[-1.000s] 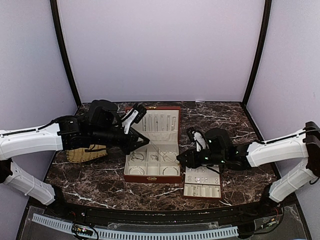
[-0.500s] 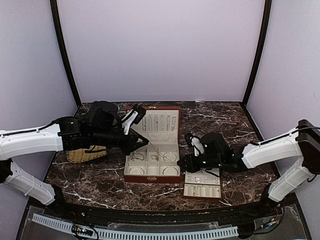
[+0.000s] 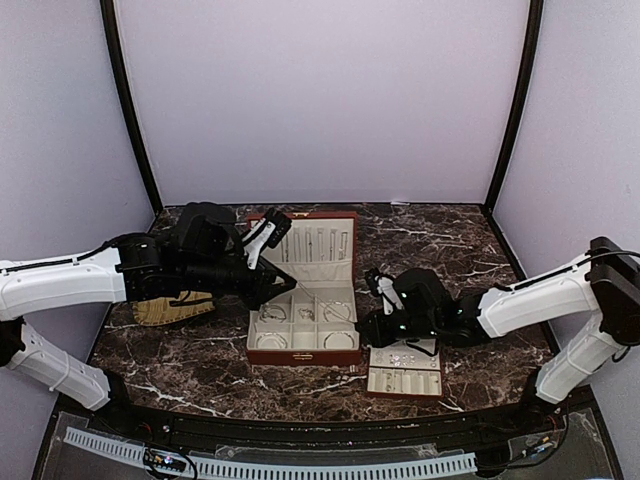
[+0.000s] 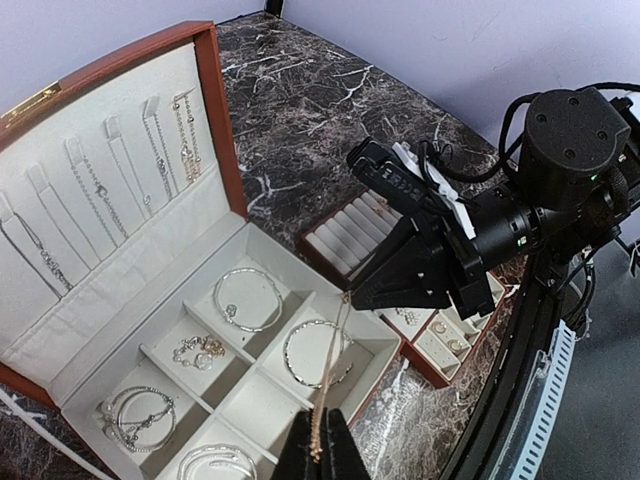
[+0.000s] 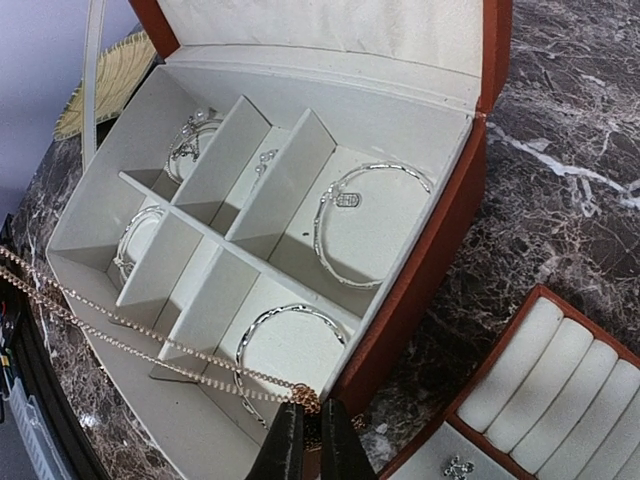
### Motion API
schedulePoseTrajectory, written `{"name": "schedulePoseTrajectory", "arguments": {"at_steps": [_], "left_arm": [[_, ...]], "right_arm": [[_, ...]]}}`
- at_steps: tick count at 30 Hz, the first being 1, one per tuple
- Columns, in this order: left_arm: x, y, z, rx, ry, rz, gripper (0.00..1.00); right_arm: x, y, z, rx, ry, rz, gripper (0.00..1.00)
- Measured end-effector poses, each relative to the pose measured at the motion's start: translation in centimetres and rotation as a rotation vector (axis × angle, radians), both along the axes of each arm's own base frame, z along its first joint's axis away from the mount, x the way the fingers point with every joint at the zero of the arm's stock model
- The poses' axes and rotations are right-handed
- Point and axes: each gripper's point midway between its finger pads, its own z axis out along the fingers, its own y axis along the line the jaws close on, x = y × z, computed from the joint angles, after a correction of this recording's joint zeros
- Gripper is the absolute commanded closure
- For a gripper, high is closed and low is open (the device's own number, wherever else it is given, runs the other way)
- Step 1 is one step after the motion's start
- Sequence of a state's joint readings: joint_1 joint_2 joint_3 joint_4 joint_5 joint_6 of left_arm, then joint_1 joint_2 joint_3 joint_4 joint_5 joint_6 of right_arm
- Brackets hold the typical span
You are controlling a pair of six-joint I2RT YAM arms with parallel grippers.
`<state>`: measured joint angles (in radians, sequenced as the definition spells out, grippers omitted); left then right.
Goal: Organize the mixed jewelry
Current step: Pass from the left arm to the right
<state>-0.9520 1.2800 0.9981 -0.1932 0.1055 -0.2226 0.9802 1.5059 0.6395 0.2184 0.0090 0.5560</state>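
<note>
The right wrist view shows the right gripper (image 5: 306,440) pinched shut on one end of the gold chain (image 5: 298,395), at the near right corner of the red-brown box (image 5: 432,270). The left wrist view shows the left gripper (image 4: 318,452) clamped on the chain above compartments holding silvery bangles (image 4: 247,298). The slotted tray (image 3: 405,380) crowds that corner, while bare counter (image 3: 190,365) lies behind the tray. Over the last second the right arm has drawn closer to the box.

Tabletop (image 3: 440,225): dark brown marble pattern, white veining, slight sheen. Back wall (image 3: 320,100), left wall (image 3: 50,130) and right wall (image 3: 590,120): plain pale lilac panels, matte. Black post at the left rear corner (image 3: 125,100), another at the right (image 3: 515,100). Near edge: black curved rim (image 3: 300,425), then a white slotted strip (image 3: 270,465). Light even and soft.
</note>
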Motion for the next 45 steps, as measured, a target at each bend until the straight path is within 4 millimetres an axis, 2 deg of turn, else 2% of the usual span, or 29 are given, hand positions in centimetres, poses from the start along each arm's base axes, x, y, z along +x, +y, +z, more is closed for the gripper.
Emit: {"name": "schedulePoseTrajectory", "arguments": {"at_steps": [1, 8, 12, 21, 28, 30, 33, 35, 36, 39, 40, 43, 45], "left_arm": [[0.0, 0.0, 0.0, 0.001, 0.000, 0.002, 1.00], [0.0, 0.1, -0.1, 0.003, 0.004, 0.003, 1.00], [-0.2, 0.1, -0.5, 0.007, 0.013, -0.003, 1.00], [-1.2, -0.3, -3.6, 0.032, 0.083, -0.059, 1.00], [-4.7, -0.5, -8.8, 0.012, 0.217, -0.183, 0.96], [-5.9, -0.5, -9.8, 0.001, 0.245, -0.218, 0.95], [-7.6, -1.2, -9.9, -0.032, 0.260, -0.282, 0.93], [-8.9, -2.0, -9.5, -0.057, 0.253, -0.333, 0.89], [-9.6, -2.4, -9.2, -0.068, 0.247, -0.358, 0.83], [-10.8, -3.3, -8.9, -0.084, 0.229, -0.409, 0.55], [-11.1, -3.5, -9.1, -0.080, 0.227, -0.417, 0.49], [-10.6, -3.5, -9.9, -0.060, 0.217, -0.387, 0.37], [-10.0, -3.5, -10.0, -0.057, 0.197, -0.360, 0.35]], "right_arm": [[0.0, 0.0, 0.0, -0.001, -0.002, -0.002, 1.00], [-0.1, -0.9, 0.9, -0.015, -0.009, -0.027, 1.00], [-0.1, -1.6, 2.1, -0.009, -0.023, -0.049, 1.00], [-0.5, -2.2, 4.2, 0.021, -0.031, -0.055, 1.00], [-2.8, -0.7, 7.2, 0.132, 0.003, 0.076, 1.00], [-3.6, 0.0, 8.1, 0.169, 0.020, 0.128, 1.00], [-4.9, 0.9, 9.4, 0.221, 0.053, 0.211, 1.00], [-5.9, 1.5, 10.2, 0.253, 0.077, 0.267, 1.00], [-6.4, 1.7, 10.6, 0.268, 0.089, 0.294, 1.00], [-7.6, 2.1, 11.4, 0.301, 0.118, 0.359, 1.00], [-7.8, 2.2, 11.4, 0.305, 0.127, 0.371, 1.00], [-8.5, 2.3, 11.5, 0.316, 0.149, 0.403, 1.00], [-8.8, 2.5, 11.5, 0.325, 0.162, 0.422, 1.00]]}}
